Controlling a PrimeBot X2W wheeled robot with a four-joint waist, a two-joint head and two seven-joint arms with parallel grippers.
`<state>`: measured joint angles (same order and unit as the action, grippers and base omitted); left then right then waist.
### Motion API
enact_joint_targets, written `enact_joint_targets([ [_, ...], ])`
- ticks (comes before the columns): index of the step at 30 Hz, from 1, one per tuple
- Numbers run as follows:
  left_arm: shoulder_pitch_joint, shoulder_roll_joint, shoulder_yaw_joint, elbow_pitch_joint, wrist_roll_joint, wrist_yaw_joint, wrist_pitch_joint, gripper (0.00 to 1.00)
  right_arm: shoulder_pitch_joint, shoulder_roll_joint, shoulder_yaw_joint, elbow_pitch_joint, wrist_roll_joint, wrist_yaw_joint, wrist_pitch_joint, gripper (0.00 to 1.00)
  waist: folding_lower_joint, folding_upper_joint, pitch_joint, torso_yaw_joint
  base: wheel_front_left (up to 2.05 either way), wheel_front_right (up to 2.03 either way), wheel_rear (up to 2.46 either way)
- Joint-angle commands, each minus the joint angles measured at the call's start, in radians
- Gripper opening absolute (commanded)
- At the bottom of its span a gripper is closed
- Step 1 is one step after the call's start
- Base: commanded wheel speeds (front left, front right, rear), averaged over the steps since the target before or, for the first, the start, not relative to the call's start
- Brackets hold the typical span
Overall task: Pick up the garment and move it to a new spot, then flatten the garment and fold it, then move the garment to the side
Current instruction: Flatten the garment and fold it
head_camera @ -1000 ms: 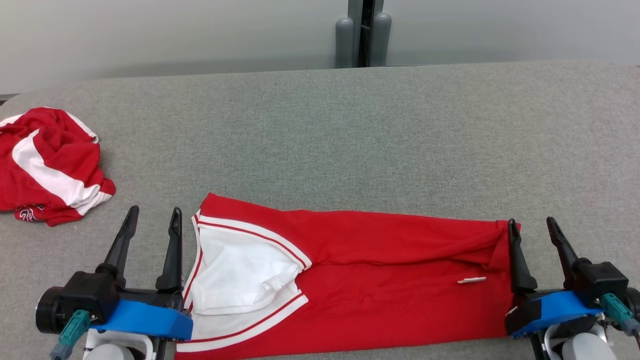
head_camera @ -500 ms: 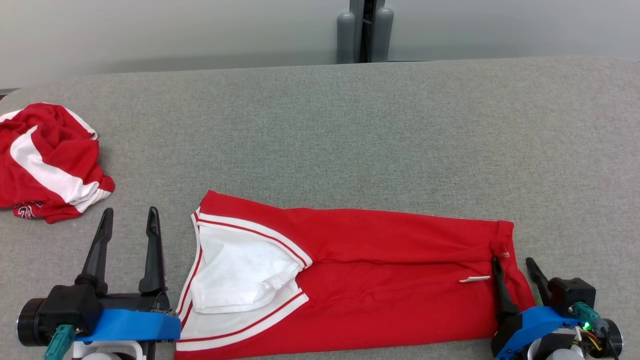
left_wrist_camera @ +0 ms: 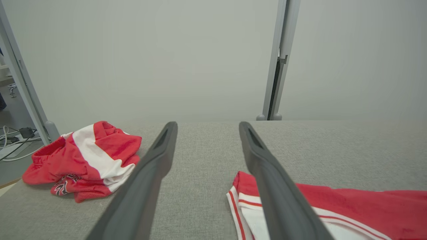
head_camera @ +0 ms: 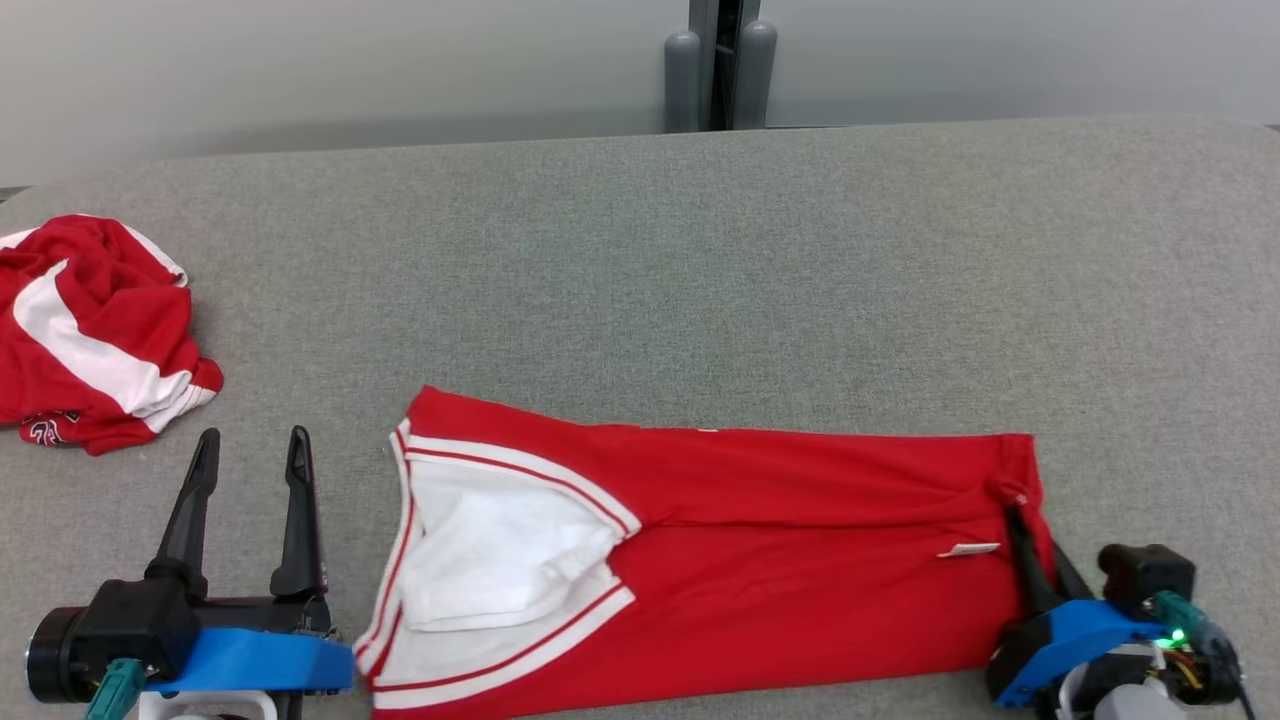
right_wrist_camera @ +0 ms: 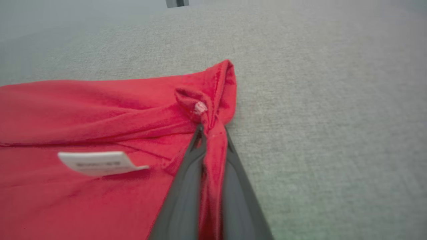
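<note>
At the right end of the long red fabric garment [head_camera: 780,560], trimmed in white and laid flat on the grey cloth-covered table [head_camera: 700,280], a bunched fold of its edge is pinched between the closed fingers of the right gripper [right_wrist_camera: 212,130], which is held low. One small white label [head_camera: 968,549] is seen just inside that end; its print is too blurred to read. Just off the garment's left end, the left gripper [head_camera: 252,434] is held level, fingers spread wide, nothing between them. Two garments are counted: the second, a crumpled red-and-white one [head_camera: 90,330], lies well beyond the left end.
</note>
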<state>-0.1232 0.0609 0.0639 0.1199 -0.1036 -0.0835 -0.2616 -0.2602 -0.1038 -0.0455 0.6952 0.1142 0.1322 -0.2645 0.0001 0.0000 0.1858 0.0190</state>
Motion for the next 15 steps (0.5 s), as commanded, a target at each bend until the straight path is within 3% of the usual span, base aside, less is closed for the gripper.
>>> enact_joint_targets([
  [1, 0.009, 0.001, 0.008, 0.001, 0.005, -0.005, -0.004, 1.0, 0.006, -0.032, -0.024, -0.007, 0.007, -0.003, 0.001, 0.0, -0.0001, 0.0, -0.001, -0.001, 0.0, 0.0, 0.0],
  [9, 0.019, -0.007, 0.015, 0.006, 0.015, -0.016, -0.004, 1.0, 0.007, -0.137, -0.161, -0.034, -0.012, -0.003, 0.001, 0.0, -0.0001, 0.0, -0.012, -0.008, 0.0, 0.0, 0.0],
  [15, 0.025, -0.009, 0.018, 0.01, 0.018, -0.022, -0.004, 1.0, 0.002, -0.135, -0.176, -0.071, -0.044, -0.003, 0.001, 0.0, -0.0001, 0.0, -0.023, -0.015, 0.0, 0.0, 0.0],
])
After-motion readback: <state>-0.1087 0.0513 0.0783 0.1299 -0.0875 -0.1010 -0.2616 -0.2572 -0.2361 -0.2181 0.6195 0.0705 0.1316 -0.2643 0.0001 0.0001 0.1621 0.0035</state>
